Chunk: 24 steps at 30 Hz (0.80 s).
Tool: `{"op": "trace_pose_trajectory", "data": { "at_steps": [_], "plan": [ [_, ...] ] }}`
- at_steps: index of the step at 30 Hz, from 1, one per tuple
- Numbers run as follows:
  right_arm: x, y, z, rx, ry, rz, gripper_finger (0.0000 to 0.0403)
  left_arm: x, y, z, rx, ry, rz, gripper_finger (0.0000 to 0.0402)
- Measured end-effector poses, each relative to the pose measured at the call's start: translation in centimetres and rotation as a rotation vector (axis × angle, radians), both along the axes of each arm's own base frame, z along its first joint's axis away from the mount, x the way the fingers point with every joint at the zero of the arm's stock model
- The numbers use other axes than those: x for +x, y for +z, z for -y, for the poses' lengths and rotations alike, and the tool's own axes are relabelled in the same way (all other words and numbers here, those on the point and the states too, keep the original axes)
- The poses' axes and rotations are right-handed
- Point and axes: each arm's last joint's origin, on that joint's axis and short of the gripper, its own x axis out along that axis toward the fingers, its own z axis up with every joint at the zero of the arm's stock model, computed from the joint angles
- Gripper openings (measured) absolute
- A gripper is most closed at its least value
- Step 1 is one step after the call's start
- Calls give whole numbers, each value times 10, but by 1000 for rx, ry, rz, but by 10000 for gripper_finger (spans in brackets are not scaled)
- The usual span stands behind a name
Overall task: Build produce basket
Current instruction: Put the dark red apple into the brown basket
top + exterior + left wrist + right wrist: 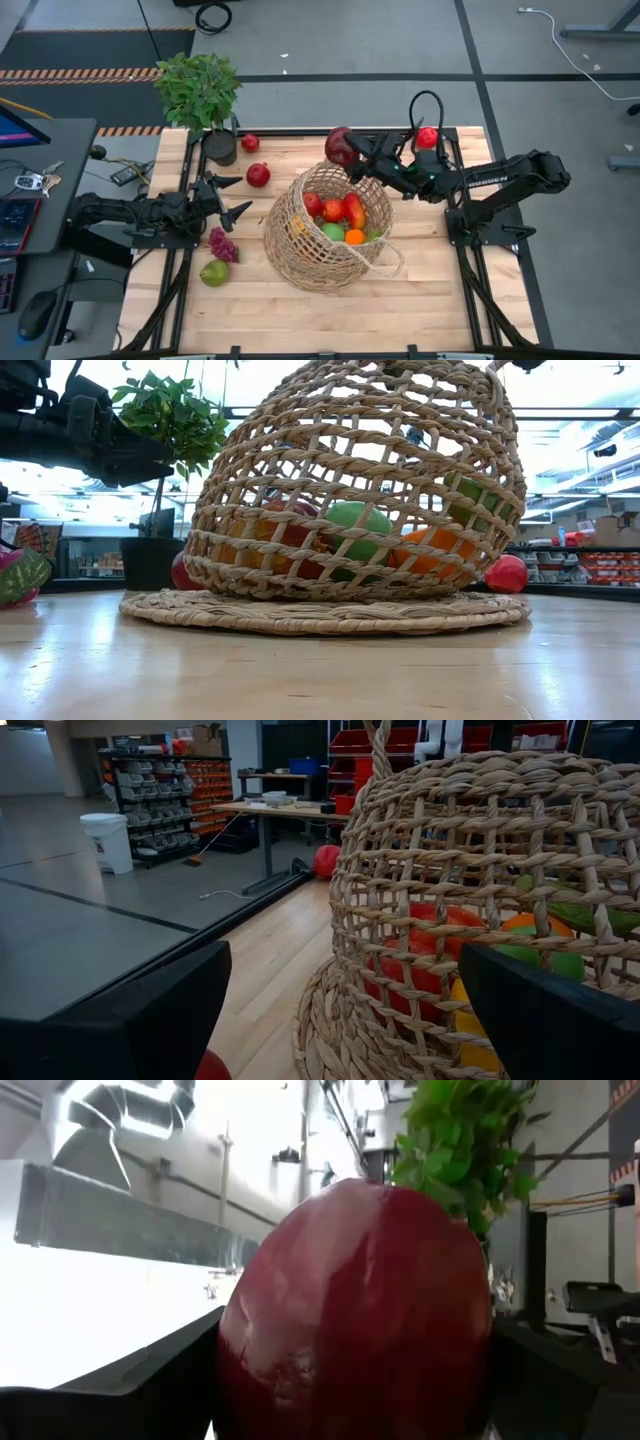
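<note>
The wicker basket (300, 250) stands mid-table on its flat woven base (320, 612) and holds red, orange and green produce (338, 218). My right gripper (347, 152) is at the basket's far rim, shut on a dark red fruit (339, 146). My left gripper (232, 196) is open just left of the basket, facing its wall (450, 870). Loose produce lies on the table: two red pieces (258, 175) near the plant, a red one (427, 137) at the far right, purple grapes (222, 243) and a green pear (214, 272). My right gripper pinches the dark red fruit (360, 1310) between its two fingers (130, 1385), one on each side of its round body. The fingers reach in from the table's right side, roughly level. The fruit is lifted clear of the table, beside the basket's far rim.
A leafy green plant (198, 88) in a black pot (220, 147) stands at the table's far left corner. The basket's loop handle (385, 262) lies toward the near right. Bare wood (330, 315) stretches along the table's near edge.
</note>
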Motion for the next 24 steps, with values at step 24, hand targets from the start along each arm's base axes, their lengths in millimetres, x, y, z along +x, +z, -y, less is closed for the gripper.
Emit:
{"op": "trace_pose_trajectory", "data": {
  "at_steps": [24],
  "plan": [
    [6,-21,3,-702,-202,-516,375,0,0,0,0,0,0,398]
  ]
}}
